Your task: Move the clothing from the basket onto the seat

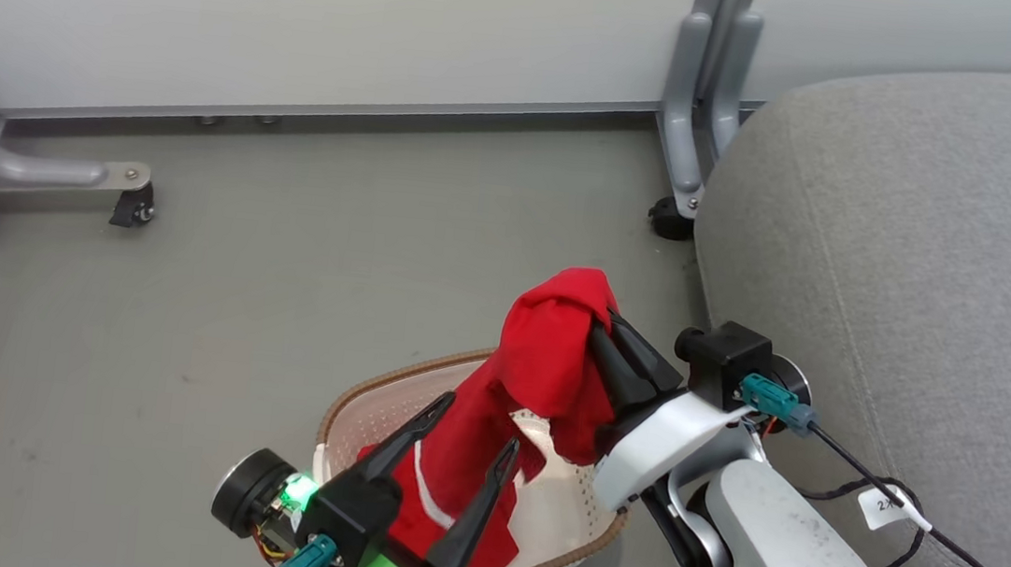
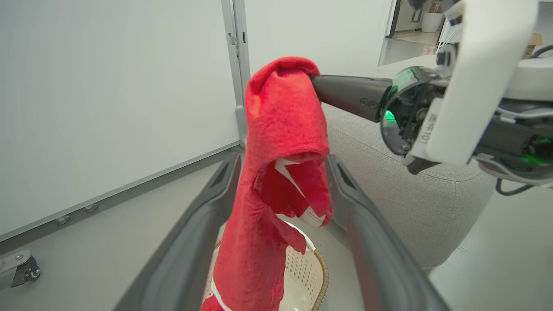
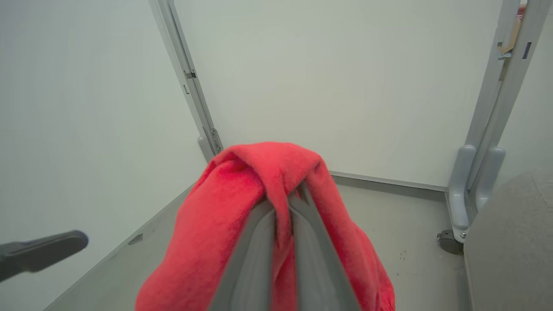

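My right gripper (image 1: 602, 331) pinches the red, white-striped clothing (image 1: 544, 363) above the basket (image 1: 422, 365); my left gripper (image 1: 480, 422) is spread; grey floor (image 1: 283, 251) is below.

The place appears to be an indoor test area or lab, arranged like a corner of a home. It is closed off by plain white partition panels (image 1: 309, 9), which are held in grey metal frames (image 1: 709, 89) and carried on small black caster wheels (image 1: 132, 211). The grey floor (image 1: 332, 237) is smooth and left uncovered. A home is suggested by a light grey upholstered seat (image 1: 922, 252) and a laundry basket (image 1: 364, 419) placed on the floor beside it.
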Robot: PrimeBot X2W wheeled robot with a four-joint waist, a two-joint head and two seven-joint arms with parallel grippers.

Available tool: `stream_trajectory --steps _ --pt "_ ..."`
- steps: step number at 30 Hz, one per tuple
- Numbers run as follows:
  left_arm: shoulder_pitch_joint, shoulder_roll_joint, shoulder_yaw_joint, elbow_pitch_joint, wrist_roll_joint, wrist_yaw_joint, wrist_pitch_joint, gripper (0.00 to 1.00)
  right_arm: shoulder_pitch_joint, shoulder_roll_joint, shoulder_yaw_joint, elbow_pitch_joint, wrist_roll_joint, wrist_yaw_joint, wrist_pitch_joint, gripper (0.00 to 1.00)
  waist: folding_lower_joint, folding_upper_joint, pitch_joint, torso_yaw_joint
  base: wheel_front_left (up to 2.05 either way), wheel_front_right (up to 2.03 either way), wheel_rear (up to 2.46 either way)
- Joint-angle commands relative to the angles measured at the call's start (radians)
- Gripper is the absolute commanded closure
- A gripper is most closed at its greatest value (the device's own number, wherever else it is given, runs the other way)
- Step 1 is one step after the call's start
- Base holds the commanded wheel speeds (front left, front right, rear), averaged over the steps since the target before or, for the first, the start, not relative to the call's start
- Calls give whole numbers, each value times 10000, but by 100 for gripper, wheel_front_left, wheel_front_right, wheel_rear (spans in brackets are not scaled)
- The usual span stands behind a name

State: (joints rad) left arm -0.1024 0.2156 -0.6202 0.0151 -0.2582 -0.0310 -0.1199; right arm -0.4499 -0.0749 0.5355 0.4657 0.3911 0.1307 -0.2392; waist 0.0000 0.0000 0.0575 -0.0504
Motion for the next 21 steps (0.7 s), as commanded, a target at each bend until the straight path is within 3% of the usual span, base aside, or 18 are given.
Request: stream_trajectory --steps 1,21 --pt "111 90 -4 -19 -48 20 1 0 32 -2 -55 -48 -116 1 -57 100 0 0 75 -352 0 0 0" --pt "-857 448 -181 -404 305 -116 355 0 -239 23 -1655 -593 -895 1 -234 100 0 0 1413 -3679 0 0 0"
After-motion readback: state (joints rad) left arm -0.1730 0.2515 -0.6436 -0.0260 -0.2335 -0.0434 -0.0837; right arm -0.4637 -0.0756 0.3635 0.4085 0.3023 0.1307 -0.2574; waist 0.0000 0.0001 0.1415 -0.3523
